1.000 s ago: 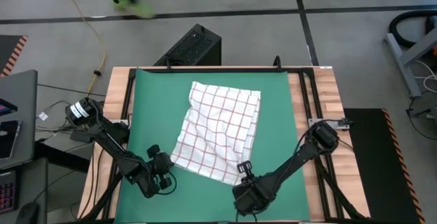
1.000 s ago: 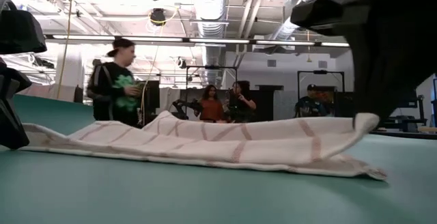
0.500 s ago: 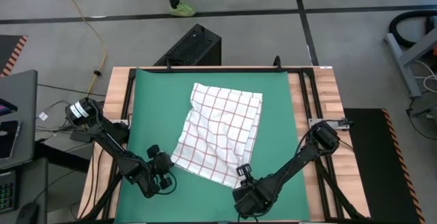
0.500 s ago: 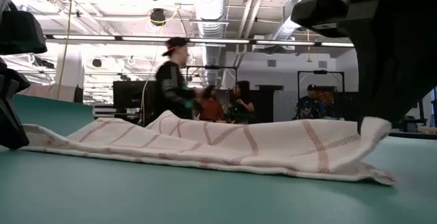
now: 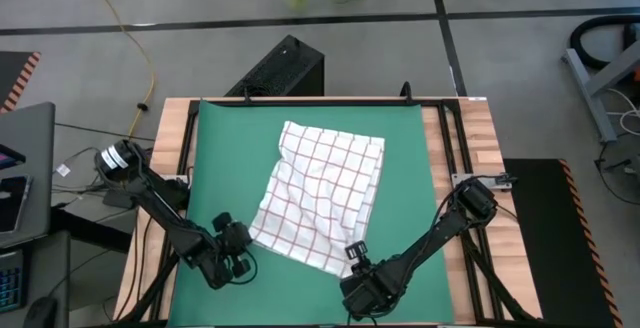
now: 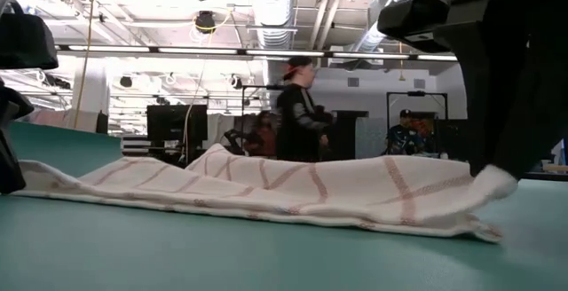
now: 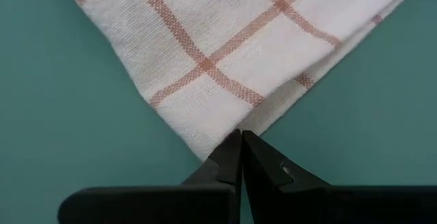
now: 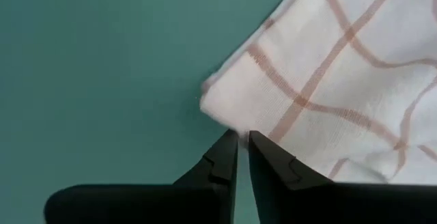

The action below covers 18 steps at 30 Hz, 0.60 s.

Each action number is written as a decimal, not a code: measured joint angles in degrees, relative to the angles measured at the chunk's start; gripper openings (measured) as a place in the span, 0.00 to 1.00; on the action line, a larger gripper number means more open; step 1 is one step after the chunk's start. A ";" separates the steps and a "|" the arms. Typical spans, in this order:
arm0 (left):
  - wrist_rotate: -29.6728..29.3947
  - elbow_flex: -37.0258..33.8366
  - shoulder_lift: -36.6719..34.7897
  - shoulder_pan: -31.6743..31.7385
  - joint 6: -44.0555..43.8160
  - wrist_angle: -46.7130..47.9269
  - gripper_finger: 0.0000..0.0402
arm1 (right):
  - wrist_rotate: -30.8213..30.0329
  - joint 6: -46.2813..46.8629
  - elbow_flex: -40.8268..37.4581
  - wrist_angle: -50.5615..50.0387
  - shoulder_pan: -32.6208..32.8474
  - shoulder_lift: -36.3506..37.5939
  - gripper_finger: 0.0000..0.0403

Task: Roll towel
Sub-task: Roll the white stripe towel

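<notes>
The left hand [image 5: 243, 240] stays clamped on the near left corner of the towel [image 5: 322, 199], its fingers [image 7: 231, 157] pressed together over the cloth, unmoved over the last second. The towel lies spread on the green mat [image 5: 215, 158] in the middle of the tabletop [image 5: 475, 128]. On the right, the right hand [image 5: 352, 251], starting to open at the near right corner, has drawn that corner slightly nearer and lower. Only the near left corner looks firmly gripped, so the right hand seems to be letting go.

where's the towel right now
In the high view the towel lies spread near the middle of the green mat, its near left corner pinched by the left tool and the right tool opening at the near right corner.
</notes>
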State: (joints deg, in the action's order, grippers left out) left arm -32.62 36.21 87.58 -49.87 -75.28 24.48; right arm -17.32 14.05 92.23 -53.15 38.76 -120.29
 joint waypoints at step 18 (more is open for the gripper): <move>-0.76 -0.04 -1.62 0.00 0.30 -3.44 0.00 | -0.82 1.02 0.04 4.15 -0.70 0.00 0.18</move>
State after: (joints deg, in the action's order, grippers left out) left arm -33.38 36.16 85.97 -49.87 -74.97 21.04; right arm -18.14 15.07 92.27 -48.99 38.06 -120.29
